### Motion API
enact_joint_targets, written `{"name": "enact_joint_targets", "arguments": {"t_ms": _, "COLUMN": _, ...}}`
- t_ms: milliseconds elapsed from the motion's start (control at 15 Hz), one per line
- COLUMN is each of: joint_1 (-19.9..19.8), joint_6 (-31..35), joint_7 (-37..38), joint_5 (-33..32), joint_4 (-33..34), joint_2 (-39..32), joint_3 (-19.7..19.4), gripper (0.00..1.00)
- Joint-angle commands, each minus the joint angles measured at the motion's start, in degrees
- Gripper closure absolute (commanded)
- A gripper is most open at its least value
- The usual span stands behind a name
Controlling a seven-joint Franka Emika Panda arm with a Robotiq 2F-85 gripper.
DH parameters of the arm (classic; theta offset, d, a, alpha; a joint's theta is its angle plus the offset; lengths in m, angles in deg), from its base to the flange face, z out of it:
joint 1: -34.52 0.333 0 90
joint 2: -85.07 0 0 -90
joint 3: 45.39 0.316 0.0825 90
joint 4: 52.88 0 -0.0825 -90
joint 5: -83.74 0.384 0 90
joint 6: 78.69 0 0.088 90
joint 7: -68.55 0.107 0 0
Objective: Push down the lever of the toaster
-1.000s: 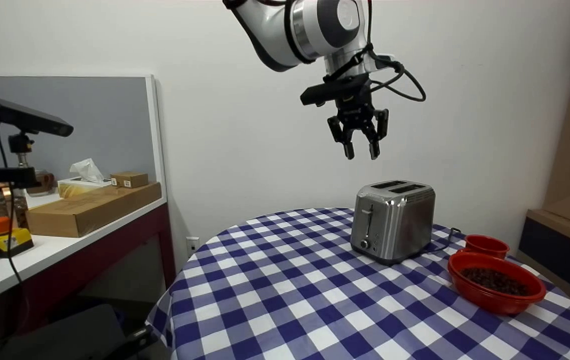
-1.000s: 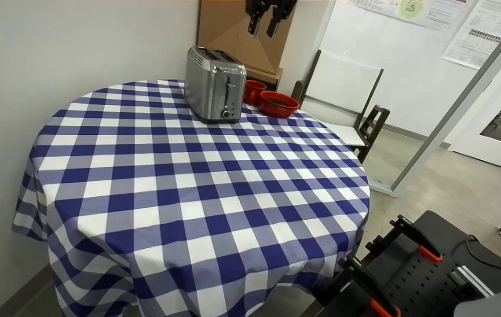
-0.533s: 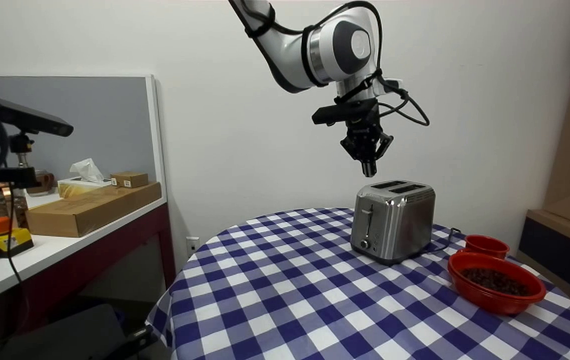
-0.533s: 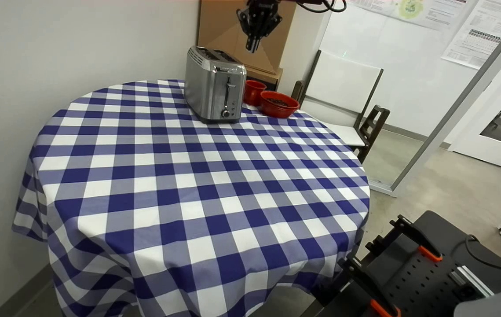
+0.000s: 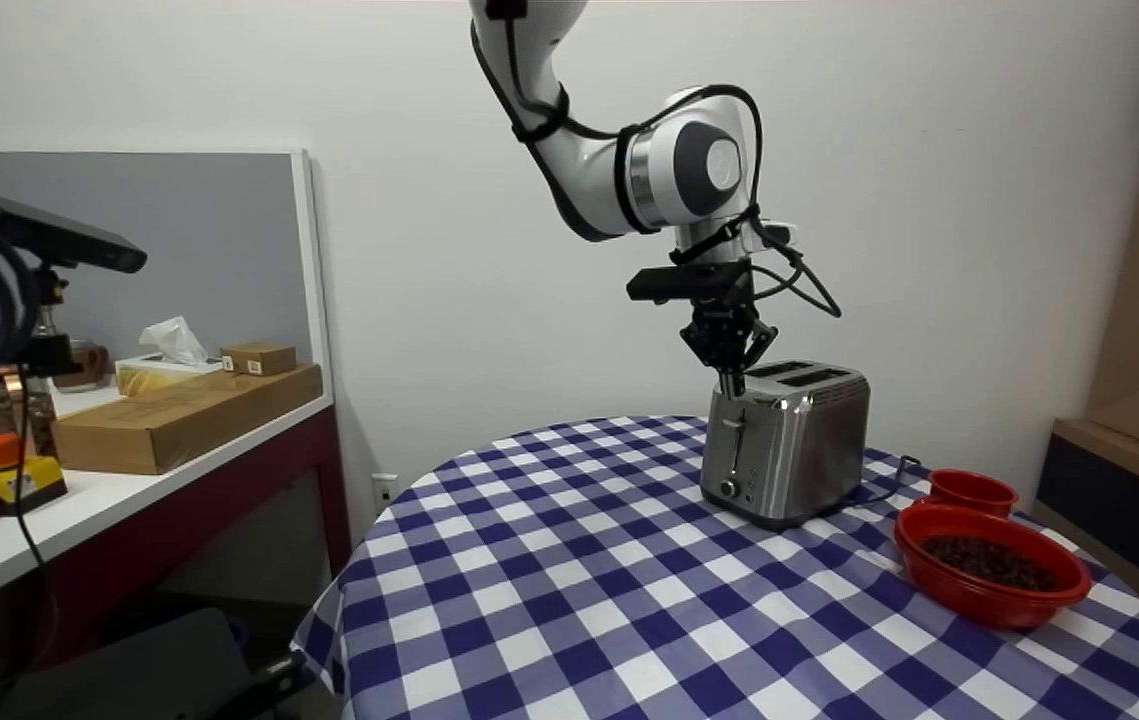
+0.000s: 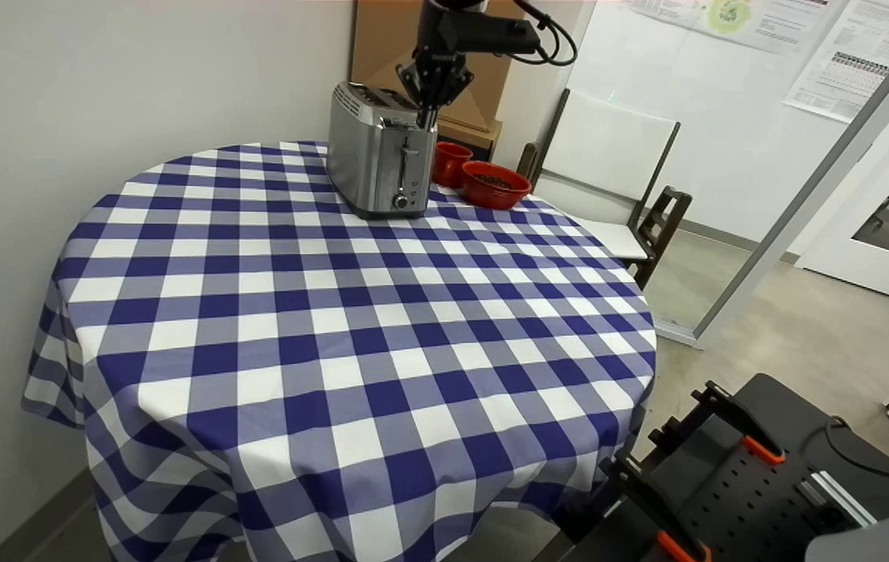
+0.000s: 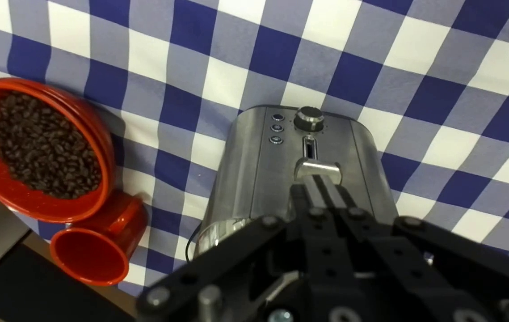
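The silver toaster (image 5: 822,455) stands upright on the checked cloth, its front with knob and slot turned partly toward both exterior views. Its lever (image 5: 733,424) sits near the top of the slot. My gripper (image 5: 732,388) points down at the toaster's upper front edge, fingers together with nothing between them. A small gap shows between fingertips and lever in an exterior view (image 6: 426,122). From the wrist view, the tips of the gripper (image 7: 323,179) overlap the near edge of the lever (image 7: 319,167); whether they touch, I cannot tell there.
A red bowl (image 7: 39,143) of dark beans and a red mug (image 7: 95,250) stand beside the toaster. A cord (image 5: 894,487) runs from its back. The wall (image 5: 489,250) rises behind the round table, whose cloth (image 6: 319,312) hangs over the edge.
The gripper has come down from high above the toaster to just over its lever. Its fingers have gone from open to shut. Toaster, lever and bowl look unmoved.
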Motion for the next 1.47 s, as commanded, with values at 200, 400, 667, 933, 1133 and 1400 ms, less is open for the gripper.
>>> {"name": "enact_joint_targets", "arguments": {"t_ms": 200, "joint_1": 2.1, "joint_6": 4.0, "joint_7": 2.1, "joint_5": -1.5, "joint_4": 6.5, "joint_2": -7.7, "joint_3": -3.3, "gripper": 1.00}}
{"name": "enact_joint_targets", "arguments": {"t_ms": 400, "joint_1": 2.9, "joint_6": 5.6, "joint_7": 2.4, "joint_5": -1.2, "joint_4": 7.8, "joint_2": -10.2, "joint_3": -4.2, "gripper": 1.00}}
{"name": "enact_joint_targets", "arguments": {"t_ms": 667, "joint_1": 3.5, "joint_6": 4.9, "joint_7": 2.4, "joint_5": -0.7, "joint_4": 8.1, "joint_2": -11.6, "joint_3": -4.3, "gripper": 1.00}}
{"name": "enact_joint_targets", "arguments": {"t_ms": 933, "joint_1": 3.7, "joint_6": 4.3, "joint_7": 2.3, "joint_5": -0.6, "joint_4": 8.0, "joint_2": -13.6, "joint_3": -4.4, "gripper": 1.00}}
{"name": "enact_joint_targets", "arguments": {"t_ms": 1133, "joint_1": 3.7, "joint_6": 3.6, "joint_7": 2.2, "joint_5": -0.3, "joint_4": 8.8, "joint_2": -15.5, "joint_3": -4.3, "gripper": 1.00}}
{"name": "enact_joint_targets", "arguments": {"t_ms": 1400, "joint_1": 3.2, "joint_6": 1.3, "joint_7": 2.6, "joint_5": 0.2, "joint_4": 9.7, "joint_2": -17.1, "joint_3": -4.8, "gripper": 1.00}}
